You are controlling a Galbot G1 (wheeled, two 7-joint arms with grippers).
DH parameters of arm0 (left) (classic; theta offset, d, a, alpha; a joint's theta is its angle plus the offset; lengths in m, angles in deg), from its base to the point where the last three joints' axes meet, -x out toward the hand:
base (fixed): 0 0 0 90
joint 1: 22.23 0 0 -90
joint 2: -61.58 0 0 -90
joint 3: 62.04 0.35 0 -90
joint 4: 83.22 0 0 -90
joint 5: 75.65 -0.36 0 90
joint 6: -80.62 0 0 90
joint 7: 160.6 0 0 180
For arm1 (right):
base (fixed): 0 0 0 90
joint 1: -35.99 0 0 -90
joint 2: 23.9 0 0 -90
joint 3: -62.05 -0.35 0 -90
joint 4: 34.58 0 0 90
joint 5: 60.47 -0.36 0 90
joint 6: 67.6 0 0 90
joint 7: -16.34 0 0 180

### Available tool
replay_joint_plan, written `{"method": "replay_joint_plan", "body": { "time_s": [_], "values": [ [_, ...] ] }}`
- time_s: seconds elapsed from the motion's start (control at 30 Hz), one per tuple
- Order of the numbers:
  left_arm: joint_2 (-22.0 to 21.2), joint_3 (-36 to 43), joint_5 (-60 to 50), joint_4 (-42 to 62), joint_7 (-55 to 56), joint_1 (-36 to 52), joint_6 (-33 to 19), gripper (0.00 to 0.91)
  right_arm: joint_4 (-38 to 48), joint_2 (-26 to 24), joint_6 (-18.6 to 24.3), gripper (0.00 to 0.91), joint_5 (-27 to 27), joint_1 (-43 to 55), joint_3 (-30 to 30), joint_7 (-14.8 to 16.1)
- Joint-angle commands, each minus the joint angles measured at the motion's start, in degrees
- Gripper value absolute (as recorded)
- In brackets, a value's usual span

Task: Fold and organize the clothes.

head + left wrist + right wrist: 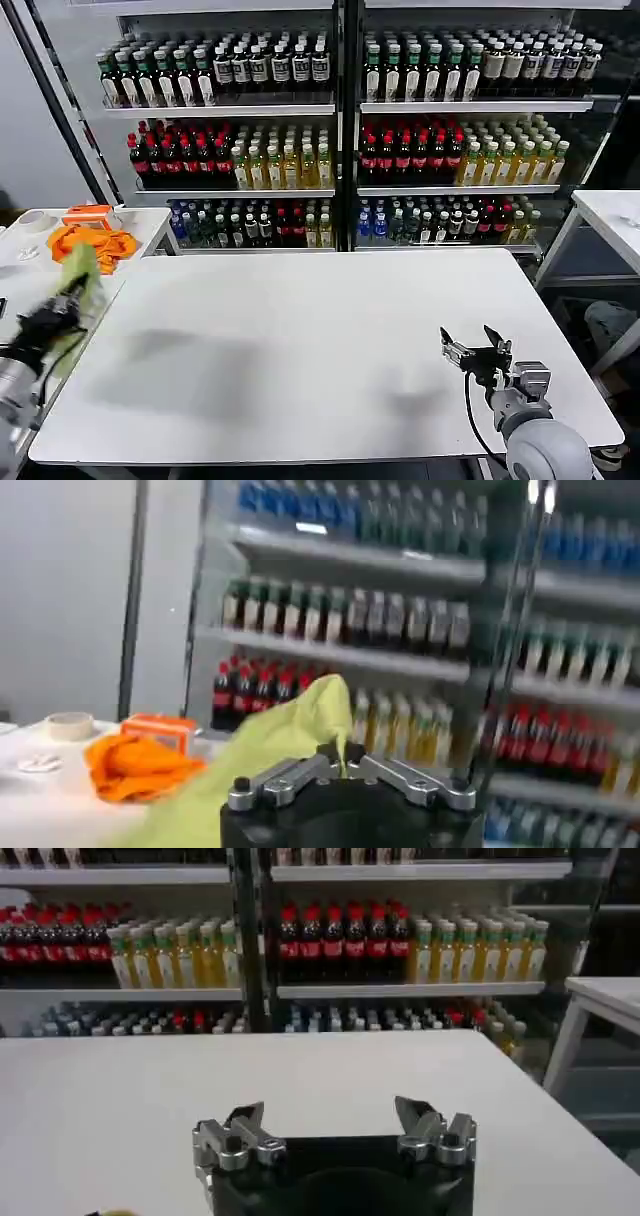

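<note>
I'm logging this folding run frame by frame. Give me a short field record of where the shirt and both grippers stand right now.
shirt: lime-green T-shirt, bunched, lifted off the table at its left edge
left gripper: shut on the T-shirt, beside the side table
right gripper: open, holding nothing, low over the white table near its right front
side table: orange cloth
fold state: not yet laid out

We see T-shirt (80, 282) only as blurred green streak at table's (300, 340) left edge; print, sleeves, folds untellable. Left gripper (62, 300) blurred too; in left wrist view shirt (270, 745) runs off frame bottom, behind fingertips. Orange cloth (135, 765) behind is smeared. Right arm cut by frame bottom. Bottle labels (300, 70) too small to read.
</note>
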Motion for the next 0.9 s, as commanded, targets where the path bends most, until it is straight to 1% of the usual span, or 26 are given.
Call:
{"method": "replay_joint_plan", "body": {
  "time_s": [0.03, 0.13, 0.27, 0.4, 0.5, 0.53, 0.63, 0.7, 0.73, 0.8, 0.83, 0.9],
  "values": [
    [-7.80, 38.18, -43.85, 10.07, -2.73, 4.10, -3.90, 0.020, -0.42, -0.07, 0.12, 0.907, 0.30, -0.86, -0.48, 0.00],
    [-9.00, 41.52, -43.08, 8.21, -2.70, 7.44, -3.39, 0.020, -0.52, -0.13, 0.12, 0.907, 0.31, -1.24, -0.83, -0.03],
    [-9.79, 45.34, -35.41, 5.00, -2.18, 13.32, -1.18, 0.020, -0.65, -0.14, 0.10, 0.907, 0.43, -1.59, -1.03, -0.04],
    [-11.21, 47.81, -29.90, 5.46, -0.85, 17.70, 0.97, 0.020, -0.84, 0.10, 0.04, 0.907, 0.83, -1.83, -1.14, -0.07],
    [-12.39, 50.05, -30.59, 7.20, -0.08, 19.16, 2.64, 0.020, -0.69, -0.05, 0.05, 0.907, 0.81, -1.92, -1.56, -0.04],
    [-12.91, 50.89, -32.35, 8.71, 0.76, 19.14, 5.47, 0.020, -0.65, -0.10, 0.05, 0.907, 0.78, -1.91, -1.71, -0.04],
    [-14.75, 52.18, -32.06, 10.32, 2.87, 19.12, 6.77, 0.020, -0.59, -0.18, 0.06, 0.907, 0.65, -1.68, -2.00, 0.00],
    [-16.09, 53.21, -31.75, 10.78, 3.28, 19.49, 6.11, 0.020, -0.50, -0.17, 0.05, 0.907, 0.65, -1.47, -1.94, 0.01],
    [-17.18, 53.86, -30.78, 10.70, 3.50, 19.99, 5.71, 0.212, -0.45, -0.19, -0.01, 0.907, 0.64, -1.25, -1.80, 0.04],
    [-18.45, 54.55, -29.29, 10.45, 3.87, 20.68, 5.01, 0.907, -0.32, -0.21, -0.06, 0.907, 0.63, -0.92, -1.56, 0.06],
    [-19.59, 54.75, -28.45, 10.52, 3.80, 21.04, 2.12, 0.907, -0.29, -0.23, -0.07, 0.907, 0.63, -0.71, -1.30, 0.07],
    [-19.99, 54.54, -28.46, 10.64, 3.57, 21.02, -0.66, 0.907, -0.35, -0.23, -0.07, 0.907, 0.61, -0.34, -0.76, 0.07]
  ]
}}
